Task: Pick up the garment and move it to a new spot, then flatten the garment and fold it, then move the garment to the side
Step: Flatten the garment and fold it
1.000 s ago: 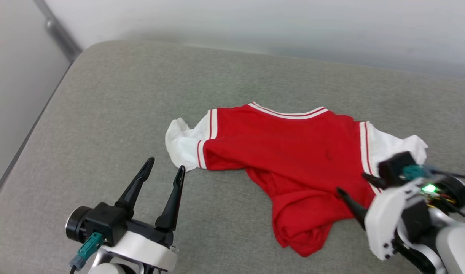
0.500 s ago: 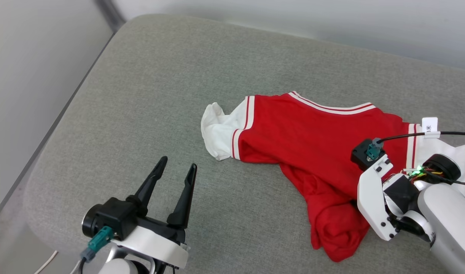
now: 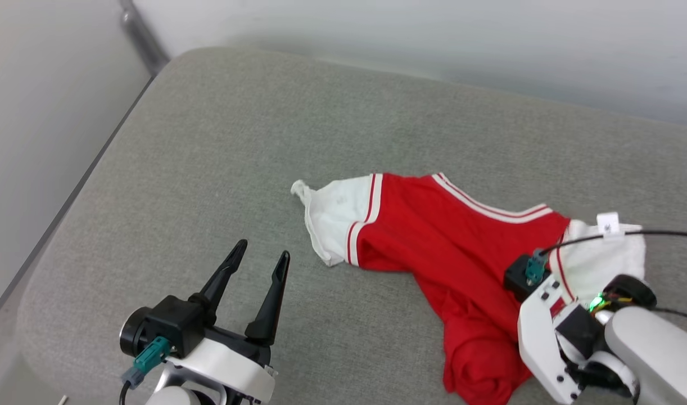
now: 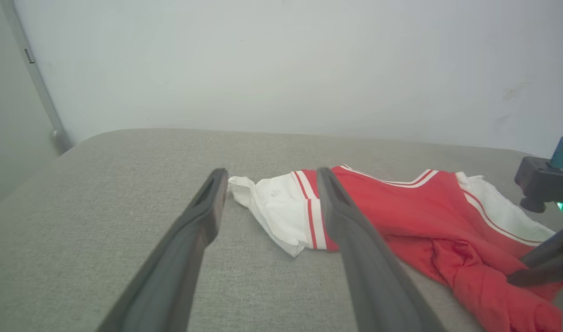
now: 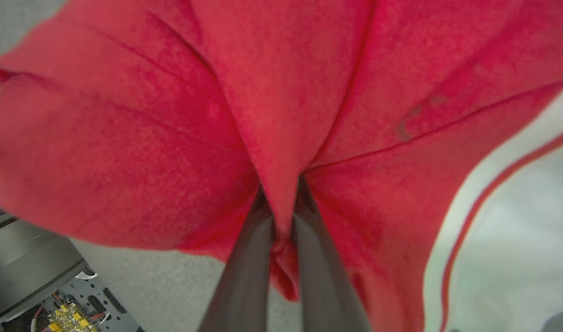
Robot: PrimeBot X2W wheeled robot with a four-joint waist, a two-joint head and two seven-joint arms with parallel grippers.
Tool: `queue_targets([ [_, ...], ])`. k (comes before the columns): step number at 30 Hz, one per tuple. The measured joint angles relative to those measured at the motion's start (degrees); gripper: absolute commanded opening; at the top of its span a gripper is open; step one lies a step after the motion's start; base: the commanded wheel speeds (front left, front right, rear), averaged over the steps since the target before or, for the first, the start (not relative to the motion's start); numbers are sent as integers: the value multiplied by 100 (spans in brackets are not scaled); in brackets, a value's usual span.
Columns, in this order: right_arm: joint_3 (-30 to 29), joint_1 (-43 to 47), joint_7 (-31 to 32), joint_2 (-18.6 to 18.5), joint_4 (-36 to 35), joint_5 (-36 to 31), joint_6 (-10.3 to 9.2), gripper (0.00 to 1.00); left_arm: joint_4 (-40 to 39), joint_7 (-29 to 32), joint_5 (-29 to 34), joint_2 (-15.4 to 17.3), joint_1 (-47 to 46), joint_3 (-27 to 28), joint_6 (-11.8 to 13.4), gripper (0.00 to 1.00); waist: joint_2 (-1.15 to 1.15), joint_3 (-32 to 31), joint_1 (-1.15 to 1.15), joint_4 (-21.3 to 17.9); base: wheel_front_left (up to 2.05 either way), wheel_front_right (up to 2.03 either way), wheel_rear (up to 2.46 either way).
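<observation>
The right claw (image 5: 281, 198) is clamped shut on a pinched ridge of red cloth: in the right wrist view its two dark fingers (image 5: 249, 258) stand almost together, with a fold of the garment (image 5: 281, 92) squeezed between them and a small tuck of fabric hanging below the pinch. In the head view this claw sits at the lower right of the frame, its white wrist housing over the garment's right side, so the fingers are hidden there. The left claw (image 3: 263, 248) is spread wide and holds nothing. It hangs over bare cushion at the lower left of the frame, well apart from the cloth, fingers pointing towards the near white sleeve.

The garment (image 3: 450, 247) lies right of centre on the grey fabric cushion (image 3: 220, 140). It is a bright red T-shirt with white short sleeves and thin red-and-white striping at the sleeve seams and neckline. It is rumpled: the left sleeve (image 3: 335, 222) tapers to a twisted tip, and the lower body bunches into folds towards the bottom edge of the frame.

A black cable (image 3: 658, 232) with a small white tag (image 3: 608, 222) crosses above the right sleeve. A pale wall (image 3: 377, 34) runs behind the cushion, with a grey pole (image 3: 144, 36) at the upper left.
</observation>
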Motion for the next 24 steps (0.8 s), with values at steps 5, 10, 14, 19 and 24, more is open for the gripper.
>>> queue_targets([
  [5,213,348,-136,-159,-277,158,2,0,-21,63,-52,38,147,-14,29,100,0,-236,0,-202,0,0,0],
  [10,146,1015,-305,-264,-586,255,3,0,-124,109,-127,124,350,11,79,100,0,-446,0,-476,0,0,0],
  [14,-163,1308,-631,-147,-541,124,14,47,-177,134,-157,155,363,34,107,100,0,-469,0,-595,0,0,0],
  [19,-723,1435,-1094,204,-584,35,18,100,-210,152,-199,183,362,78,144,100,0,-449,0,-760,0,0,0],
  [24,-1544,1445,-1881,316,-1042,-62,13,100,-255,116,-253,246,353,245,200,100,0,-471,0,-958,0,0,0],
])
